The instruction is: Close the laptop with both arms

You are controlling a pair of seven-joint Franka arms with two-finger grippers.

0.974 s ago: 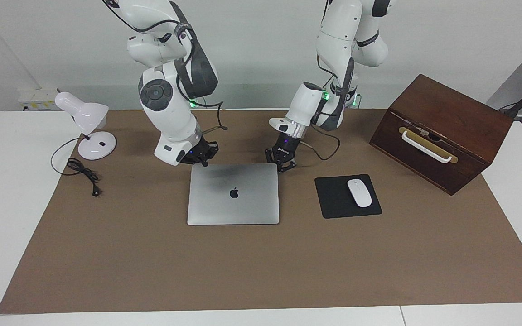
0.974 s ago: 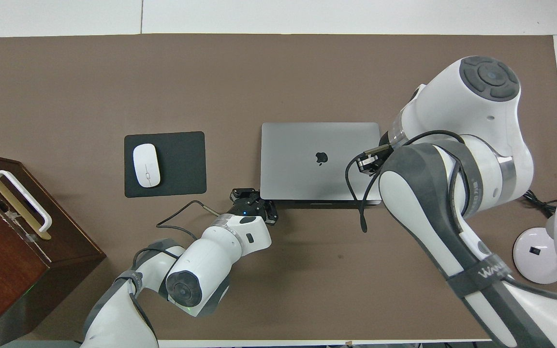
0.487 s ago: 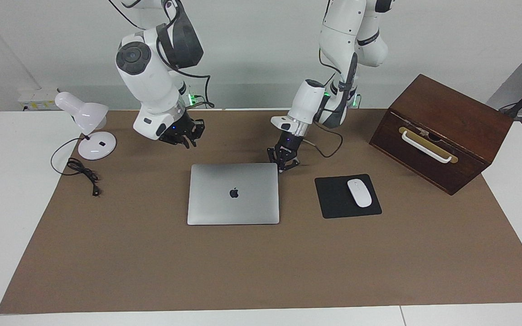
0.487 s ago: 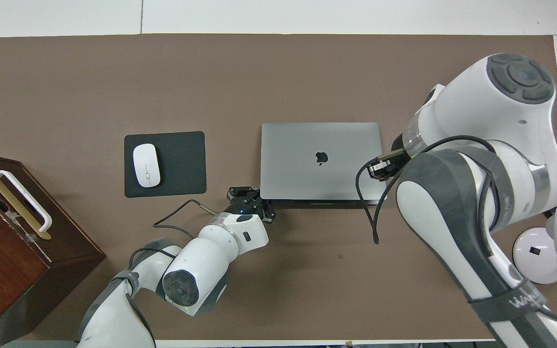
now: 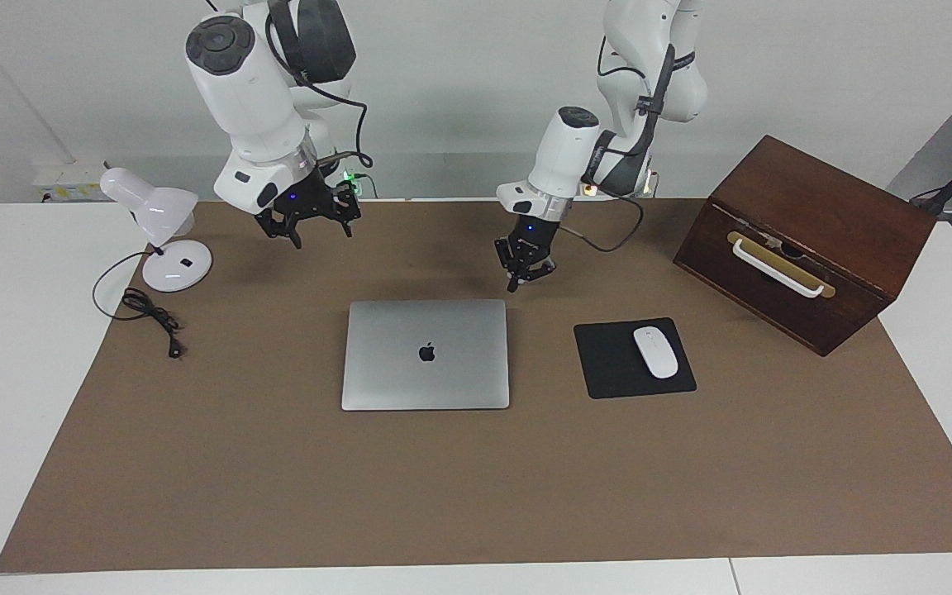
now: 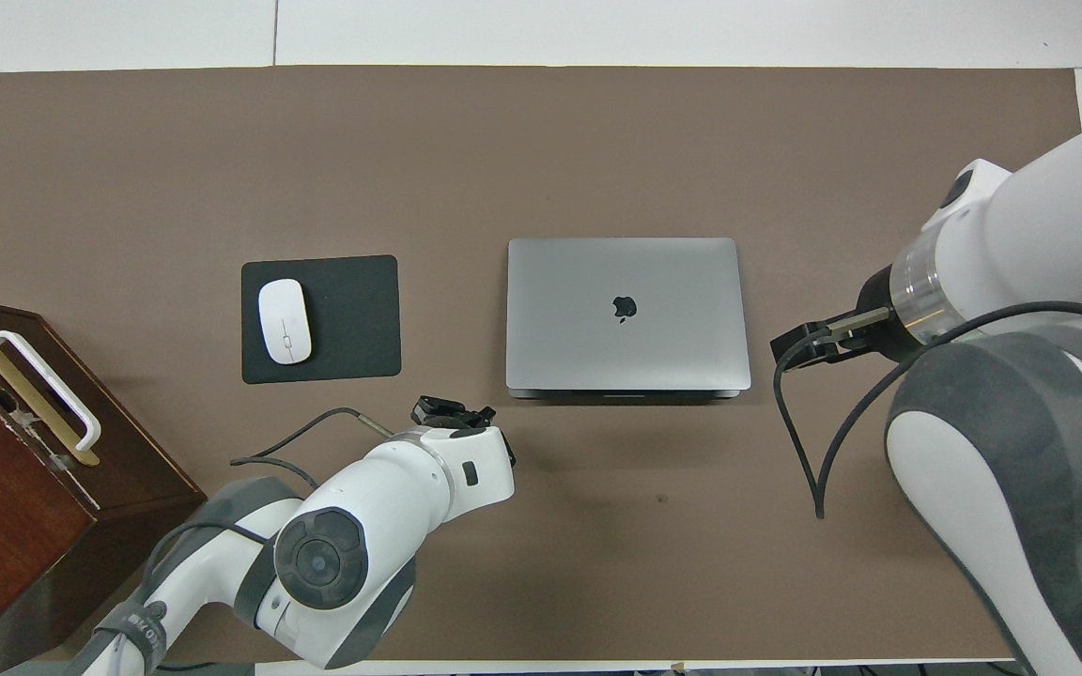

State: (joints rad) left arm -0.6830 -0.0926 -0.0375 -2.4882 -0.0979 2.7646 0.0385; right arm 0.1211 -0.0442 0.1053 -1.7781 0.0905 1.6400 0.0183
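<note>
The silver-grey laptop [image 5: 426,354] lies shut and flat on the brown mat, apple logo up; it also shows in the overhead view [image 6: 626,314]. My left gripper [image 5: 525,268] hangs over the mat just off the laptop's corner that is nearest the robots and toward the left arm's end, and touches nothing. In the overhead view the left gripper [image 6: 452,410] is mostly covered by its wrist. My right gripper [image 5: 312,225] is open and empty, raised over the mat between the laptop and the lamp. In the overhead view its black fingers show beside the laptop.
A black mouse pad [image 5: 608,364] with a white mouse [image 5: 656,352] lies beside the laptop toward the left arm's end. A brown wooden box [image 5: 806,240] with a white handle stands past it. A white desk lamp [image 5: 164,227] and its cord [image 5: 149,314] sit at the right arm's end.
Both grippers have lifted off the laptop's edge nearest the robots and drawn back toward the robots. The right one rose higher and moved toward the lamp. The laptop has not moved.
</note>
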